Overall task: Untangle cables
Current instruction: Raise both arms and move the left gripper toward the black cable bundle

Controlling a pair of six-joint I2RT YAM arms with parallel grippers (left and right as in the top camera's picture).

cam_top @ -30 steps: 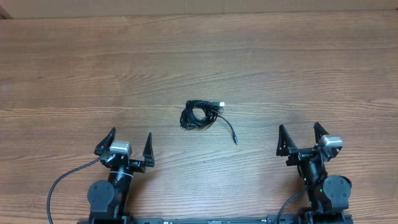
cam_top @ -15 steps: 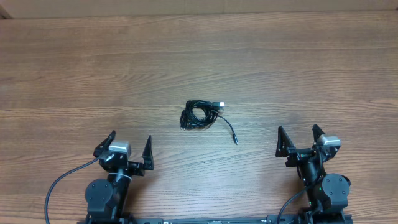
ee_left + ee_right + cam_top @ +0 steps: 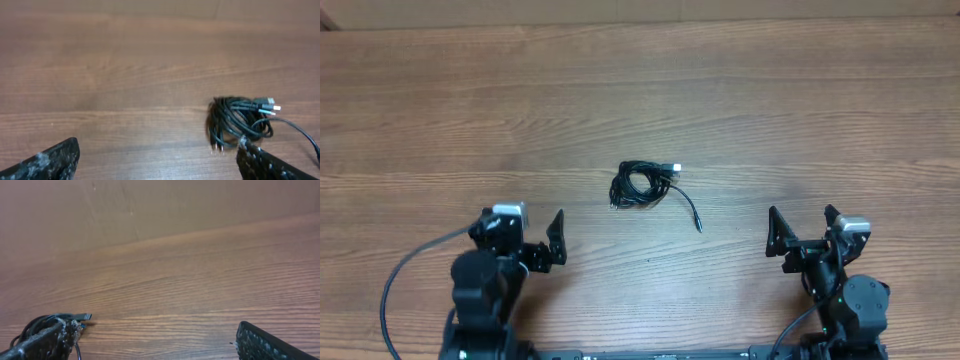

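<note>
Left gripper [image 3: 518, 235] and right gripper [image 3: 802, 225] both gaping, empty. Cables [image 3: 640, 185] sit ahead between them; I'd grab a loose end first.

Brown wood-grain desk [image 3: 640, 90], smooth, with a soft low sheen and fine streaked lines. Thin black cables [image 3: 638, 186] in a plastic or rubbery jacket, faintly glossy. Bright silvery metal plug [image 3: 269, 104] at one end. Matt black plastic on the left hand [image 3: 520, 222] and right hand [image 3: 801, 212]. Rough, speckled finger pads [image 3: 50, 161], scuffed grey-white up close. Pale grey casing [image 3: 507, 212], smooth, on the wrist.
</note>
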